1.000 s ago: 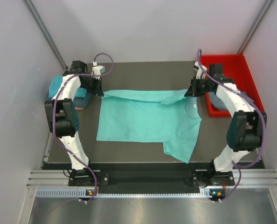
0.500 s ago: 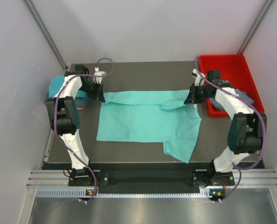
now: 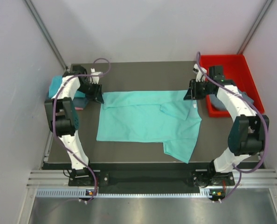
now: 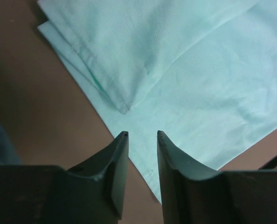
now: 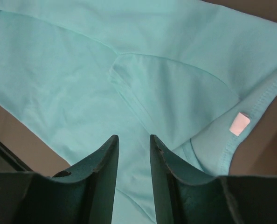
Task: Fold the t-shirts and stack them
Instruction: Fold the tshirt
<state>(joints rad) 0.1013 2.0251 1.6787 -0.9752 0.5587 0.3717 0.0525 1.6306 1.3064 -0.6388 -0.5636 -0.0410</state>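
Observation:
A turquoise t-shirt [image 3: 148,122] lies spread on the dark table, its far edge folded over towards me and one sleeve pointing to the near right. My left gripper [image 3: 99,97] is open and empty at the shirt's far left corner; in the left wrist view the gripper [image 4: 142,135] hovers over the folded corner [image 4: 124,105]. My right gripper [image 3: 189,93] is open and empty at the far right corner; in the right wrist view the gripper [image 5: 134,137] is above the cloth, beside the collar and its white label [image 5: 239,123].
A pile of folded shirts [image 3: 59,86], teal on top with slate and pink edges, lies at the table's left edge. A red tray [image 3: 222,59] at the far right holds a slate grey-blue shirt [image 3: 218,101]. Grey walls close in both sides.
Both grippers have started to open at the shirt's far corners. The raised folded far edge has settled flat onto the shirt.

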